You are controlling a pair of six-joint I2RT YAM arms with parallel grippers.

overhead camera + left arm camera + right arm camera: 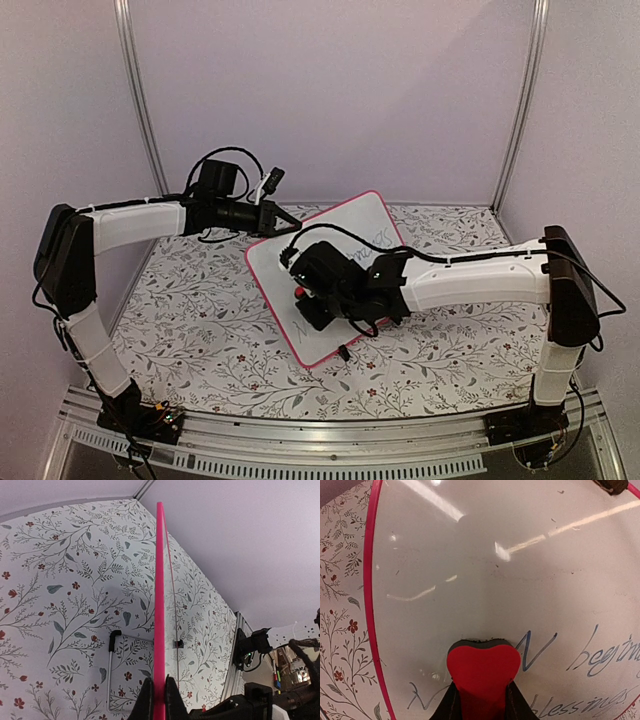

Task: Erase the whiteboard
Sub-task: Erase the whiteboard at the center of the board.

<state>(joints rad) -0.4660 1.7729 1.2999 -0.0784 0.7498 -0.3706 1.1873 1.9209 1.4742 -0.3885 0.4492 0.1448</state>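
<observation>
Your left claw (159,692) is clamped on the pink rim of the whiteboard (345,222), which sits skewed in the middle of the bench (200,320). Your right claw (481,700) grips a red heart-shaped eraser (482,667), pressed to the white surface beside dark writing (600,655).

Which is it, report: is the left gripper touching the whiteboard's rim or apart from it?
Touching. The left wrist view shows the left gripper shut on the whiteboard at its pink rim, jaws pressed against both sides.
</observation>
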